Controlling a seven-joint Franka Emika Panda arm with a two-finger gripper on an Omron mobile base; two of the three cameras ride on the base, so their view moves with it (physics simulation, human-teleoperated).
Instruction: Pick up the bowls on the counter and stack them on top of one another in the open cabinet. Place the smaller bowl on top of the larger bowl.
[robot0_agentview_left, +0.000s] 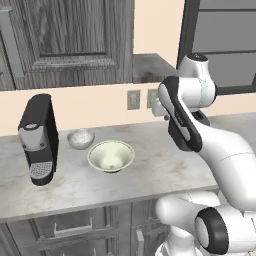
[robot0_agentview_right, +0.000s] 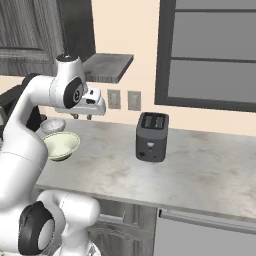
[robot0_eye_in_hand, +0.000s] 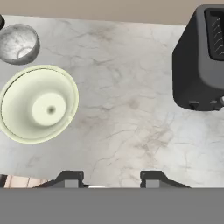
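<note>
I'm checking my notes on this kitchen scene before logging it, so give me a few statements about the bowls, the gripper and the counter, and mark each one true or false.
1. Both bowls sit on the counter. True.
2. The smaller bowl is stacked inside the larger bowl. False: it stands beside it, toward the coffee machine.
3. The gripper holds the larger bowl. False: its fingers are apart over bare counter, holding nothing.
4. A dark toaster stands on the counter. True.
5. The bowls are tipped over. False: both stand upright, openings up.
</note>
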